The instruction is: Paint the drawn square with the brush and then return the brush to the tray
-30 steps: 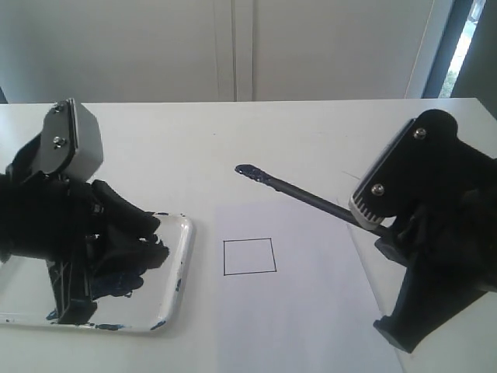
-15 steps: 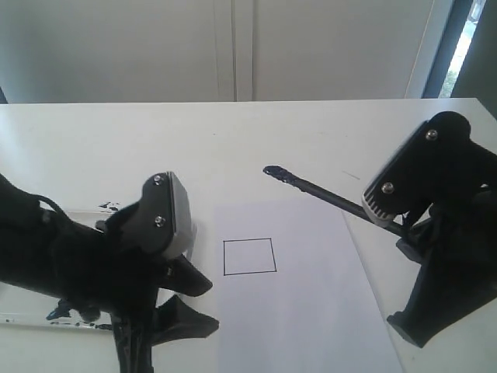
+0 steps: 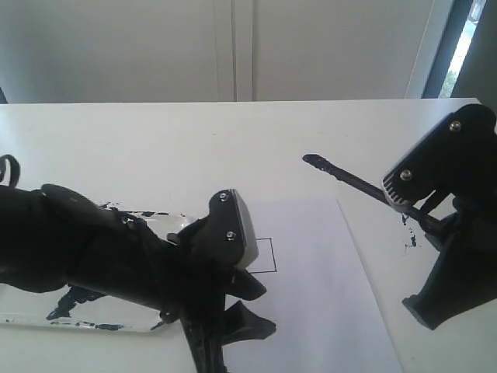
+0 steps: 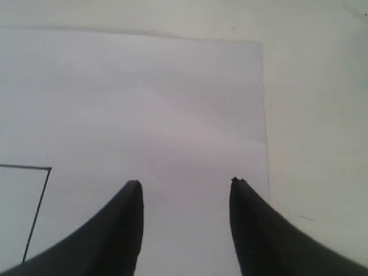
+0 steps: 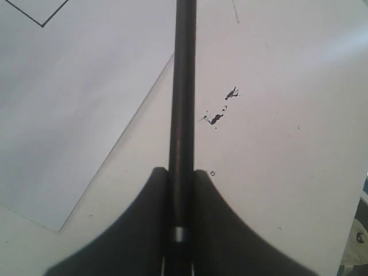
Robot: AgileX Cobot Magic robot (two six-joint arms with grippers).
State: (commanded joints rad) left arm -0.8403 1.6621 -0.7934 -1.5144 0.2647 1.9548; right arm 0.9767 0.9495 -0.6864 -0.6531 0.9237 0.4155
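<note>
While left gripper [image 4: 184,190] gapes empty, right gripper [image 5: 181,171] clamps brush [image 3: 349,177], square [image 3: 267,255] mostly hidden by left arm [image 3: 93,249].

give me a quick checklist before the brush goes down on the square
1. Grip: right pincer shut on the long thin black brush: ok.
2. Paint load: brush tip is dark with paint: ok.
3. Way to the drawn black-outline square: left arm covers most of it in the exterior view: not ok.
4. Left pincer is open and empty over the white paper sheet; whether it touches the sheet: cannot tell.
5. Square's visible part is blank: ok.
6. White table: dark paint specks beside the paper: not ok.
</note>
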